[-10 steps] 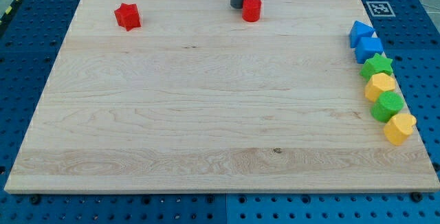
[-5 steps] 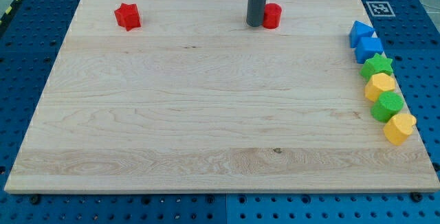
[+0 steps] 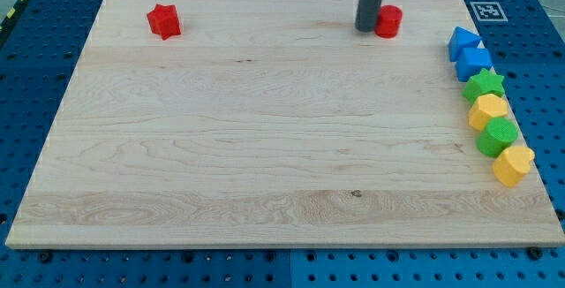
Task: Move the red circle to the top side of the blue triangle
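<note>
Near the view's top, right of centre, my tip (image 3: 369, 28) sits on the wooden board (image 3: 265, 147), pressed against the left side of the red circle (image 3: 387, 22). The rod stands upright and has no jaws to open or close; it holds nothing, only touches the block's side.

That red circle is a short round cylinder standing flat on its base, so it points no particular way and I can make out no long axis from here. It lies just to the view's right of my tip, close to the board's top edge.

Further to the view's right and a little lower is the blue triangle (image 3: 462, 41), apart from the red circle, at the head of a line of blocks running down the board's right edge. Below it, each touching or just beside the next, come a blue block (image 3: 475, 62), whose shape I cannot settle, a green star (image 3: 485, 85), a yellow block (image 3: 487, 109), a green circle (image 3: 498, 136) and a yellow block at the bottom (image 3: 512, 163).

Well apart, near the board's top-left corner, lies a red star (image 3: 163, 20).
</note>
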